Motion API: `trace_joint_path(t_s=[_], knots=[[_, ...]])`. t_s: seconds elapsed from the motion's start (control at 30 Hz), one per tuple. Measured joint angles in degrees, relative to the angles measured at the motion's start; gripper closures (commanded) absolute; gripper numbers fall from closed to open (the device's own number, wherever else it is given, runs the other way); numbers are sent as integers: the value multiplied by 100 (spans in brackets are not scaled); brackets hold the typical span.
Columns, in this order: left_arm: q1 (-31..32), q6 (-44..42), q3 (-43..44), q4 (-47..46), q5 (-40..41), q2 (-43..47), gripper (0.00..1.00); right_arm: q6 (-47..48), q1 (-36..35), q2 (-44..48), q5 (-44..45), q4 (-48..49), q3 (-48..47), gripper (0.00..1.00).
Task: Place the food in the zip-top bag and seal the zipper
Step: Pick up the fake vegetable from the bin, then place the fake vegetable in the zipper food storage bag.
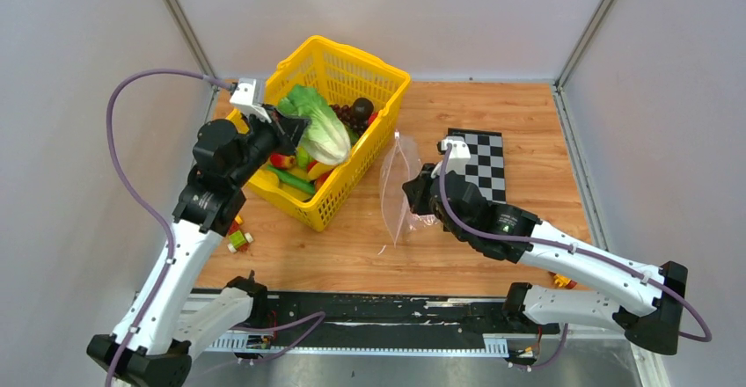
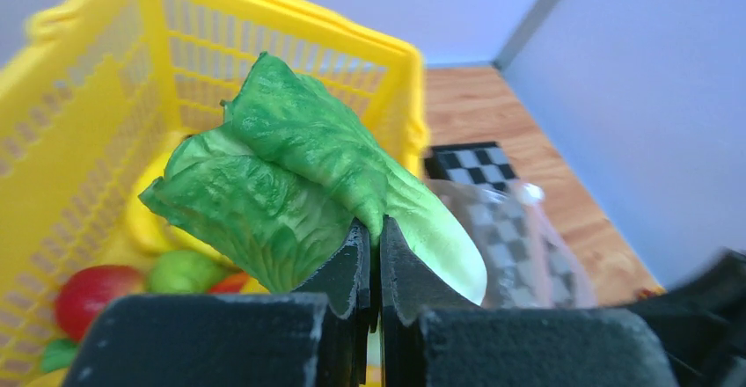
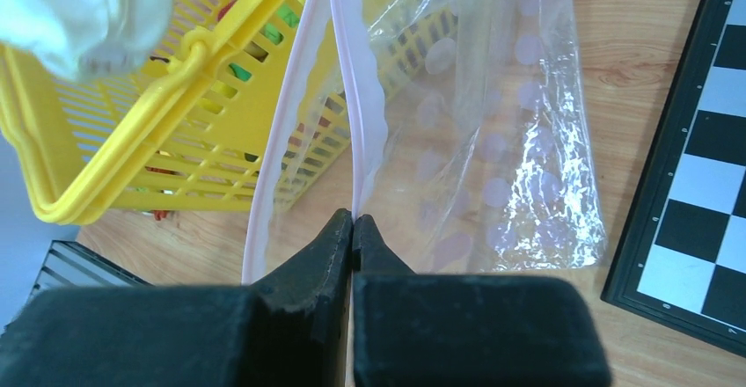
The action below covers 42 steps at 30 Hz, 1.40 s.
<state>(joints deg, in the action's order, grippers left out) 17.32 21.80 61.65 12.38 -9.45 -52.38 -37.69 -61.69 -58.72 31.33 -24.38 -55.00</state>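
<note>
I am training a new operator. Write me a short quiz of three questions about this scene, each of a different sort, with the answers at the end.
1. True or false: the left tool is shut on the lettuce, over the yellow basket.
2. What does the right tool pinch? A: the yellow basket's rim. B: the zipper of the zip-top bag. C: the lettuce.
3. Fill the gap: the two sides of the zipper stand ____, so the bag's mouth is not sealed.
Key: 1 true; 2 B; 3 apart.
</note>
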Motion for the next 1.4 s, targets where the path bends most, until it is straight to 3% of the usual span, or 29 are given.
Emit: trace_joint_path(t_s=[0.3, 0.77, 1.2, 1.4], knots=[[1427, 319, -11, 13, 310, 511, 100, -170, 17, -9, -144, 275, 46, 100], [3001, 365, -892, -758, 1786, 490, 100, -422, 267, -177, -675, 501, 79, 100], [3136, 468, -1062, -1121, 2424, 841, 100, -682, 339, -468, -866, 793, 343, 100], [3147, 688, -1554, -1432, 2553, 850, 100, -907, 387, -444, -1104, 1150, 444, 100]])
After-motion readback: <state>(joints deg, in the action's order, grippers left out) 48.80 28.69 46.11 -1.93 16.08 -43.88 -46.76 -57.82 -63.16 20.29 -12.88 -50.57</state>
